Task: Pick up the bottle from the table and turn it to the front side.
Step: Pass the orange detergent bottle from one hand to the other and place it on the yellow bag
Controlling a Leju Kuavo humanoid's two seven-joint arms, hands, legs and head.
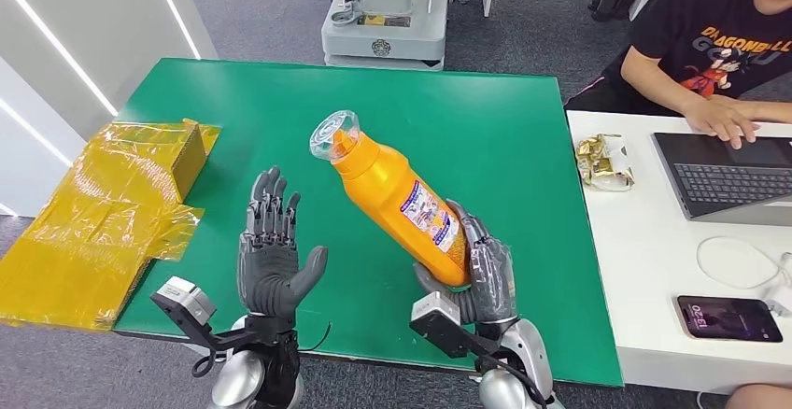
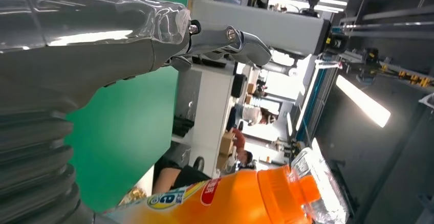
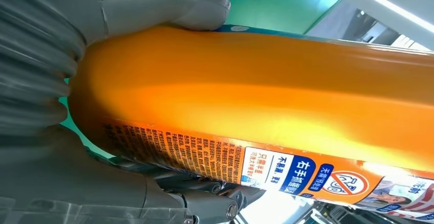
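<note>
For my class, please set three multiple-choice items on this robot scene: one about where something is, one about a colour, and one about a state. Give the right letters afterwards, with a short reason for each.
1. Where does the crumpled yellow wrapping lie?
A. At the green table's left edge
B. On the laptop
C. Under the bottle

2. What colour is the body of the bottle?
A. Blue
B. Orange
C. White

3. What is the state of the robot's left hand?
A. It grips the bottle
B. It presses on the phone
C. It holds nothing, fingers spread

Answers:
1 A: the head view shows the wrapping draped over the table's left edge.
2 B: the bottle is orange with a printed label, as the right wrist view also shows.
3 C: the left hand is raised with its fingers apart, while the right hand grips the bottle's lower end, tilted above the table.
</note>
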